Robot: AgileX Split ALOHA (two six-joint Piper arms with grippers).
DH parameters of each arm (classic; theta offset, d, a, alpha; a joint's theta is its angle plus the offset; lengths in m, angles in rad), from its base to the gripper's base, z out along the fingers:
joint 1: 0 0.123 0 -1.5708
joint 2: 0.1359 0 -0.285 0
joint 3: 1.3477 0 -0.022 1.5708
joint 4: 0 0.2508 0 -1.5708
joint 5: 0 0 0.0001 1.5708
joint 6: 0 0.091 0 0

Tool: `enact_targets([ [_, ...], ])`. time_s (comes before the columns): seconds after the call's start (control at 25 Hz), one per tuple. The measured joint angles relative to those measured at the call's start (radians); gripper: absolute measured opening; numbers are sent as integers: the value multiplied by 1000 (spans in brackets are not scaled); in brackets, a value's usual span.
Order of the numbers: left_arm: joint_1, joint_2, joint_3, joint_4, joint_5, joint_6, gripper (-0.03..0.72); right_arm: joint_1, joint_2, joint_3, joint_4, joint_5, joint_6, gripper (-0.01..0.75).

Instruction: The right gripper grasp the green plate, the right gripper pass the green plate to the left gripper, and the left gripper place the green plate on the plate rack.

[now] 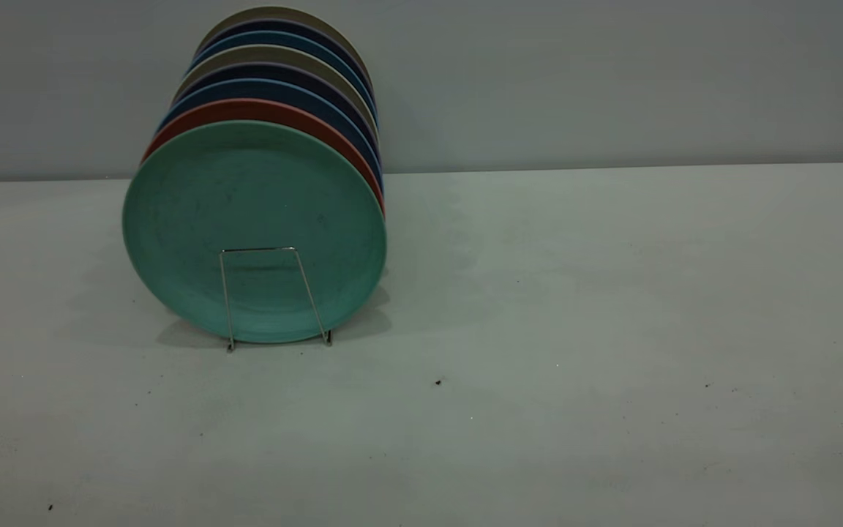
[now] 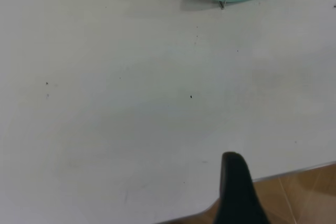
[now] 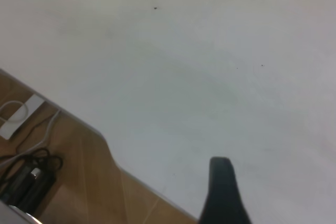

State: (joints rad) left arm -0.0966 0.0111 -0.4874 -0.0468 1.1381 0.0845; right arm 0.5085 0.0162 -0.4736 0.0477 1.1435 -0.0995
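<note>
We see only one black tapered fingertip of the left pincer (image 2: 236,192) in its wrist view, hanging over the near edge of the pale grey worktop (image 2: 131,103), so we cannot tell whether it is open or closed. It holds nothing that we can see. The right pincer (image 3: 223,192) likewise shows a single black tip above the worktop's edge, with brown flooring, a white power strip (image 3: 18,116) and black cables (image 3: 26,174) beyond; its state we cannot tell either. Neither pincer appears in the exterior view.

Outward from the left pincer, toward 12 o'clock in the left wrist picture, lies the lower rim of the round teal-green matte plastic plate (image 1: 253,230). In the exterior view this plate stands on edge at about 10 o'clock from the worktop's centre, facing us, resting in the thin silver wire plate rack (image 1: 275,296), whose front loop rises across the plate's lower face. Close behind it stand a salmon-pink plate (image 1: 260,110), then dark blue plates (image 1: 275,89) and olive-grey plates (image 1: 268,55), all upright in a row. A few dark specks (image 1: 437,381) dot the worktop.
</note>
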Motion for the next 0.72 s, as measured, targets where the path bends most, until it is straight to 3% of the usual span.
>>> enact_targets([
  [0.12, 0, -6, 0, 0, -1, 0, 497, -51, 0, 1, 1, 0, 2, 554],
  [0.48, 0, -33, 0, -1, -1, 0, 497, -431, -15, 1, 11, -1, 2, 554],
  [0.72, 0, -33, 0, 0, -1, 0, 497, -489, -33, 1, 12, 0, 3, 554],
])
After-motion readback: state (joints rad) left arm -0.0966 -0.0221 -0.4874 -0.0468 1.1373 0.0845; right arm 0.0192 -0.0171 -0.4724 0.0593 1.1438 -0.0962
